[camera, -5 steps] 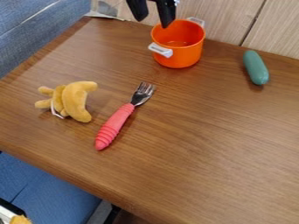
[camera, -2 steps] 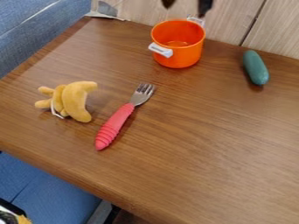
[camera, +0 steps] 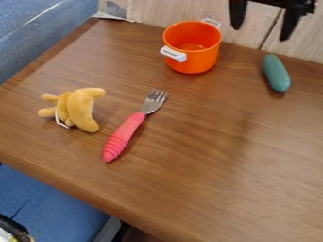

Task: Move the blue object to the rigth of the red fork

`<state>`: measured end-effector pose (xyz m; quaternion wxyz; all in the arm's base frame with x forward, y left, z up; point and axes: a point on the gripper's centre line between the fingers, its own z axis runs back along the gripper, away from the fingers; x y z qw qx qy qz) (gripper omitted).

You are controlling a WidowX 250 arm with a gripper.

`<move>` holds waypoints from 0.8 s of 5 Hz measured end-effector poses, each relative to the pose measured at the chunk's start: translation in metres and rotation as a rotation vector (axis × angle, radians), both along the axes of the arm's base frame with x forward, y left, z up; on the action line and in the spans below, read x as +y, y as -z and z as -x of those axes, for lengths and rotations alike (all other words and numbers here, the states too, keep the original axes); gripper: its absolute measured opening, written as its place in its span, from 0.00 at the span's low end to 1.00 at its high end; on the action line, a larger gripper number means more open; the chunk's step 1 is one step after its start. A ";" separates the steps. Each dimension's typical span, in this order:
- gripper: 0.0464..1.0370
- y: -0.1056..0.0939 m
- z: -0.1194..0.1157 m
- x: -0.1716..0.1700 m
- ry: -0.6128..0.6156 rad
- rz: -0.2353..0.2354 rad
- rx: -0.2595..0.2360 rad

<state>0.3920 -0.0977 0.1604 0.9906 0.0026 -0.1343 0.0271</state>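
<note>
Your black pincer (camera: 261, 33) hangs open and empty; you see the smooth blue-green oblong (camera: 276, 73) lying right of the red-handled metal fork (camera: 126, 134) on the brown wooden counter (camera: 208, 189), long axis running near-vertically in view, lower end slightly rightward.

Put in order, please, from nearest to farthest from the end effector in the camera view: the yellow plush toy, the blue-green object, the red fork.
1. Blue-green object: just below the end effector in the picture, at upper right.
2. Red fork: left of the picture's centre.
3. Yellow plush toy: picture's left side, beyond the fork.
</note>
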 end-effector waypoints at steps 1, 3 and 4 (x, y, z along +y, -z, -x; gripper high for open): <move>0.96 0.020 -0.007 -0.023 -0.071 -0.001 0.018; 0.96 0.054 -0.016 -0.036 -0.097 0.010 0.079; 0.96 0.059 -0.017 -0.033 -0.119 -0.004 0.087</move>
